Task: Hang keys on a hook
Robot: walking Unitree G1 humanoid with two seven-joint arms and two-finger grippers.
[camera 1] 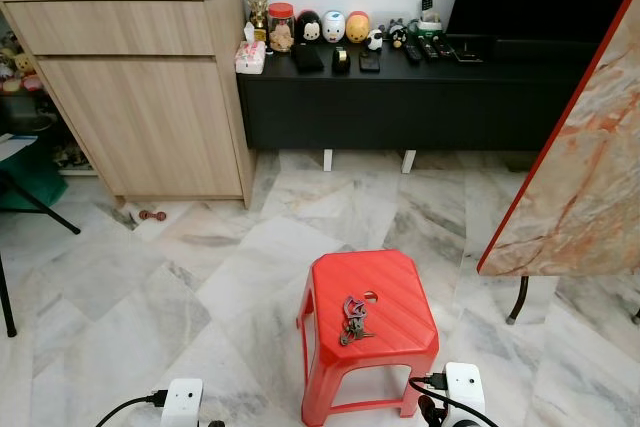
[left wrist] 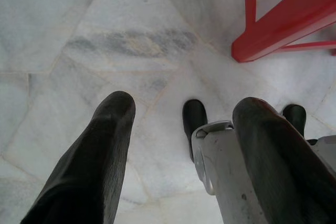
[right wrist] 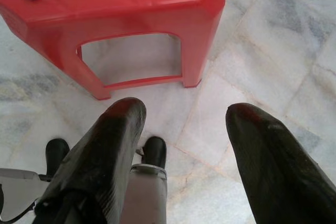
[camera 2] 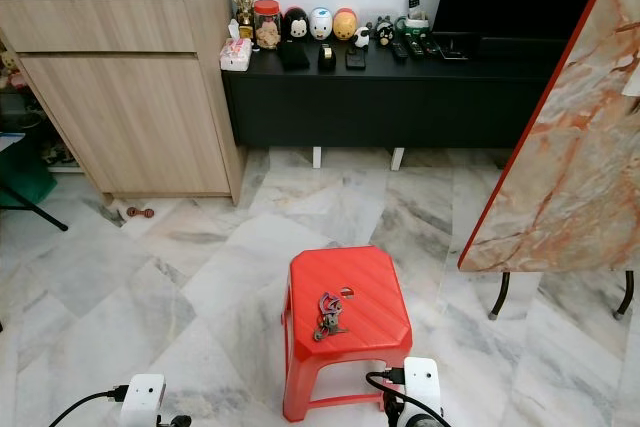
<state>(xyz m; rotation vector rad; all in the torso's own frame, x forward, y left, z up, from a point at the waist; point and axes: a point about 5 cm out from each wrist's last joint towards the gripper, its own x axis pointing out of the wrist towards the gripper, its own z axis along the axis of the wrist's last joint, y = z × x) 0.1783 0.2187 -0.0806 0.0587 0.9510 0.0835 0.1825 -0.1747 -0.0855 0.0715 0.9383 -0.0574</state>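
Lying on the red stool, keys wait; both hands (left, right) hang open, empty.

- No lettering, label, brand, number or sign can be read anywhere.
- The jar and small items on the far black console are too small to read.

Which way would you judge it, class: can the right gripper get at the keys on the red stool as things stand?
Probably yes. The keys lie uncovered on the red stool, and the open right gripper hangs beside it with nothing between.
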